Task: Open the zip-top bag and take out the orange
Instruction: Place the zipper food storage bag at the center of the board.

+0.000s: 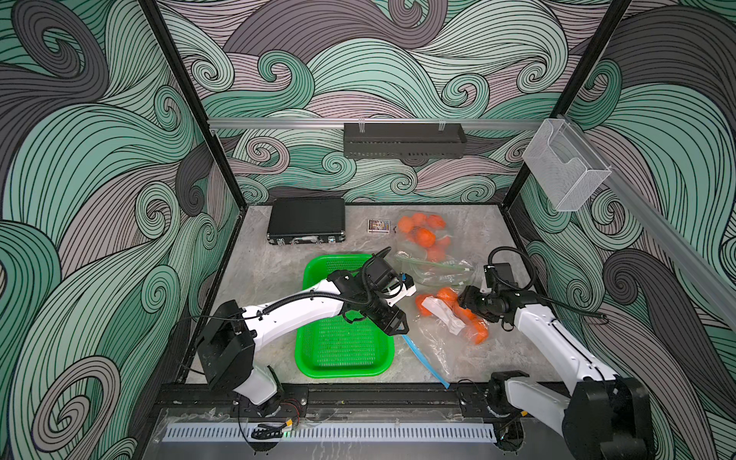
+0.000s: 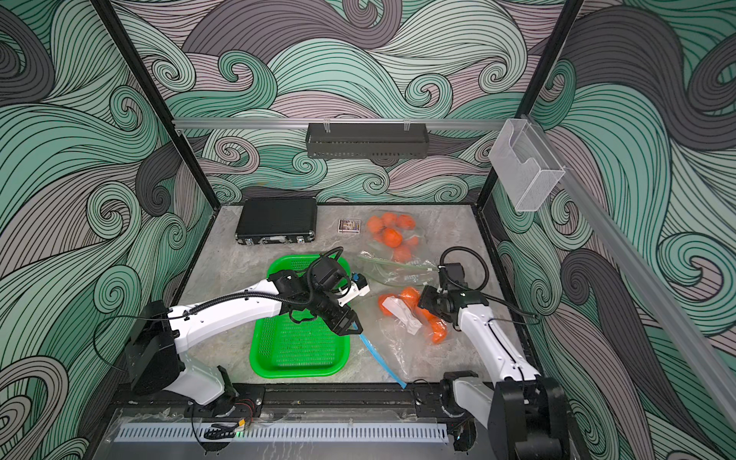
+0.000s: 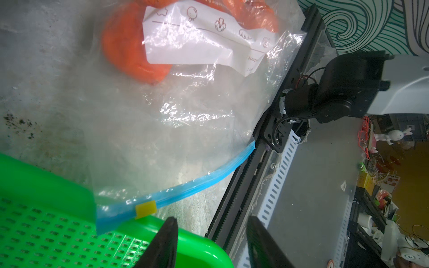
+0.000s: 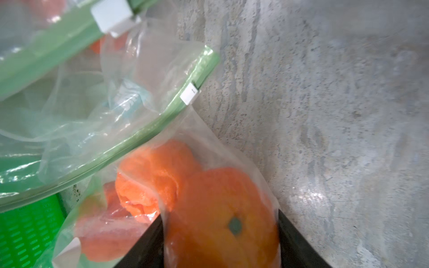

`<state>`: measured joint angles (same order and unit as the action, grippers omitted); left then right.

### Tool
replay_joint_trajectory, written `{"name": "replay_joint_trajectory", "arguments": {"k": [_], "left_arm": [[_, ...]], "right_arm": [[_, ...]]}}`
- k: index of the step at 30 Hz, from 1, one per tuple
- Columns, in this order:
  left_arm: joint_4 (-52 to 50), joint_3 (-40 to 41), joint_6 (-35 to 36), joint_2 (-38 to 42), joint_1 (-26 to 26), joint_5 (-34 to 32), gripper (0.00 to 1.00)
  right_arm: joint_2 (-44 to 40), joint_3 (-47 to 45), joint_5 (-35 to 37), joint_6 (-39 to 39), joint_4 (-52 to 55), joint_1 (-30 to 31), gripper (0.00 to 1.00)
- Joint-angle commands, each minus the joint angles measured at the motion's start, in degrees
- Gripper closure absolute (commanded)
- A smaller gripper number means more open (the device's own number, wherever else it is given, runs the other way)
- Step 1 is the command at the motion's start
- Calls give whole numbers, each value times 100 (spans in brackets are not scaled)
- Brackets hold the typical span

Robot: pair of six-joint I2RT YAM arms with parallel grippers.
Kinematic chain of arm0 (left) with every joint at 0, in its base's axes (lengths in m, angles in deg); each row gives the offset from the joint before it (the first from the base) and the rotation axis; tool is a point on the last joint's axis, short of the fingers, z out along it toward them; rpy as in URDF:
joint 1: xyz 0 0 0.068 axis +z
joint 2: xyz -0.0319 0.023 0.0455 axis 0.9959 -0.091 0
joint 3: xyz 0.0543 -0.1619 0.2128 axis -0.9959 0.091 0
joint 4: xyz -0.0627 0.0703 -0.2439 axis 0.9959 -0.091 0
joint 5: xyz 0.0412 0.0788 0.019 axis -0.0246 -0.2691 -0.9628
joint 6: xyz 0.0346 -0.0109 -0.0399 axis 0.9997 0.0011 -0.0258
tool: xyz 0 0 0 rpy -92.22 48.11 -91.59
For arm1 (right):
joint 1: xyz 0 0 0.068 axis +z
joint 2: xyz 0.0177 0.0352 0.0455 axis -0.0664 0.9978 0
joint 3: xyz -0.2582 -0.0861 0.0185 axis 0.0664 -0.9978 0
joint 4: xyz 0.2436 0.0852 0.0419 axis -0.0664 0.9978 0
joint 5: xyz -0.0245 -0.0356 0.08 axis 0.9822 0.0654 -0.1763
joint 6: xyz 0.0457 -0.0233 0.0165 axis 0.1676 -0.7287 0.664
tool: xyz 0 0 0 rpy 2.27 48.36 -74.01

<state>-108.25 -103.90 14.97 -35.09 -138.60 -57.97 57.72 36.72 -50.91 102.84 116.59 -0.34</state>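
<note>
**Zip-top bag** (image 1: 438, 350): clear plastic, lying on the grey table (image 1: 259, 275) just right of the green basket (image 1: 342, 373). Its blue zip (image 1: 424, 360) runs along the side nearest the basket, and one end of the zip rests on the basket's rim. A yellow slider (image 3: 145, 208) sits near that end. A creased white label (image 1: 442, 314) shows on the bag's upper face. Several oranges are bunched at the end away from the zip.

**Orange** (image 4: 209, 197): inside the bag, at the corner nearest the right arm, stem mark facing the right wrist camera.

**Right gripper** (image 1: 462, 302): low over the table at the fruit end of the bag. Its fingers (image 4: 148, 246) stand wide, one on each side of the orange. They press on it through the plastic.

**Left gripper** (image 1: 398, 324): above the basket's right edge, close to the zip and slider. Its fingers (image 3: 164, 243) are about half apart, with nothing between them and touching nothing.

**Basket**: shallow, perforated, bright green, in the middle of the table.

**Second bag of oranges** (image 1: 422, 235): at the back of the table, well apart from both grippers.

**Bags with green zips** (image 1: 434, 269): crumpled clear plastic between the two fruit bags. One green zip lies against the task bag.

**Black case** (image 1: 306, 219): closed, at the back left.

**Small printed box** (image 1: 378, 226): between the case and the second bag of oranges.
</note>
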Motion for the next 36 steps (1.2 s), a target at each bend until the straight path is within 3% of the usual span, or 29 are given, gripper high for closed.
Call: {"name": "replay_joint_trajectory", "arguments": {"k": [1,9,15,24,28,31,34,36], "left_arm": [[-154,-327,170,-201,-31,114,51],[-488,-799,456,-506,-26,123,51],[-658,-985,575,-598,-29,163,51],[-685,-961,663,-636,-29,211,51],[-680,-953,707,-649,-31,211,50],[-650,-952,708,-698,-29,231,51],[-628,-965,682,-769,-30,281,51],[-653,-983,687,-795,-32,303,51]], "right_arm": [[-144,-104,383,35,46,-220,44],[172,46,117,77,-159,-452,19],[859,105,-149,57,-518,-631,15],[1001,196,-600,74,-738,-816,64],[397,127,-460,76,-459,-818,68],[-247,-179,-11,164,-521,-821,88],[-533,-324,376,285,-577,-876,100],[-527,-342,384,285,-721,-918,100]]}}
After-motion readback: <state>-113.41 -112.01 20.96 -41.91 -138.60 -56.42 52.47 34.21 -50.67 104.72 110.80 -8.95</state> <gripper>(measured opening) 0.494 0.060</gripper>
